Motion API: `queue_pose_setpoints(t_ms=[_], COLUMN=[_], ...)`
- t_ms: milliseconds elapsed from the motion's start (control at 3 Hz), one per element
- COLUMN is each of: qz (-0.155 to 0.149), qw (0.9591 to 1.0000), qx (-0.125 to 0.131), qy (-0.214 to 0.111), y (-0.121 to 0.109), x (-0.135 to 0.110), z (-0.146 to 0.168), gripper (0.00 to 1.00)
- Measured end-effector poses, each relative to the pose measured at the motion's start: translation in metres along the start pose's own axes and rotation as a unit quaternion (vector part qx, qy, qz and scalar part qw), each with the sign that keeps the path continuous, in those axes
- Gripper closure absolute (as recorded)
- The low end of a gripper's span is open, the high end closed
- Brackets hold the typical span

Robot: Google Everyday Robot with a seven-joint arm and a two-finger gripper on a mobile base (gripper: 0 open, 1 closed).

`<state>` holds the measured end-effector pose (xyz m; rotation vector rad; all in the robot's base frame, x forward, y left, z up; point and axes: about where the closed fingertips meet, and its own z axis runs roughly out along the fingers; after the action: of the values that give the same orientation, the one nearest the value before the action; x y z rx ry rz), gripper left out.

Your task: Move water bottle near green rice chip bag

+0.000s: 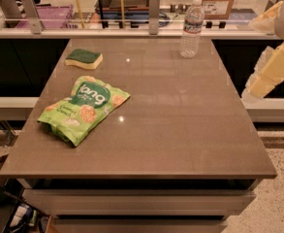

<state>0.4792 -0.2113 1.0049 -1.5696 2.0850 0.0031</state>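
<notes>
The grey-brown counter point(180, 130) bears a lime green rice chip bag point(83, 108) with a dark patch, a clear white-capped water bottle point(192, 28) and a green-yellow sponge point(84, 58), with the cream gripper point(272, 69) off its right edge.

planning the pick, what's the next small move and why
Probably swing the gripper, now off the right edge of the table, toward the water bottle, which stands upright and untouched at the far edge, far from the green rice chip bag.

The clear, ribbed water bottle point(192, 28), white-capped, stands upright at the far edge of the desk point(180, 130), right of centre. The crinkled green rice chip bag point(86, 108) lies flat near the left edge, well apart from it. The gripper point(270, 72) hangs beyond the desk's right side.
</notes>
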Motion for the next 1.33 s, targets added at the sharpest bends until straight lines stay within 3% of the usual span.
queue_pose_setpoints(t_ms=[333, 667, 1000, 1333], qz=[0.015, 0.043, 0.098, 0.159], qw=[0.9988, 0.9971, 0.9932, 0.9832], qx=[0.007, 0.023, 0.053, 0.089], qy=[-0.046, -0.058, -0.037, 0.0], y=[-0.021, -0.041, -0.062, -0.085], x=[-0.013, -0.026, -0.029, -0.016], z=[0.013, 0.031, 0.049, 0.063], gripper=[0.0, 0.0, 0.0, 0.0])
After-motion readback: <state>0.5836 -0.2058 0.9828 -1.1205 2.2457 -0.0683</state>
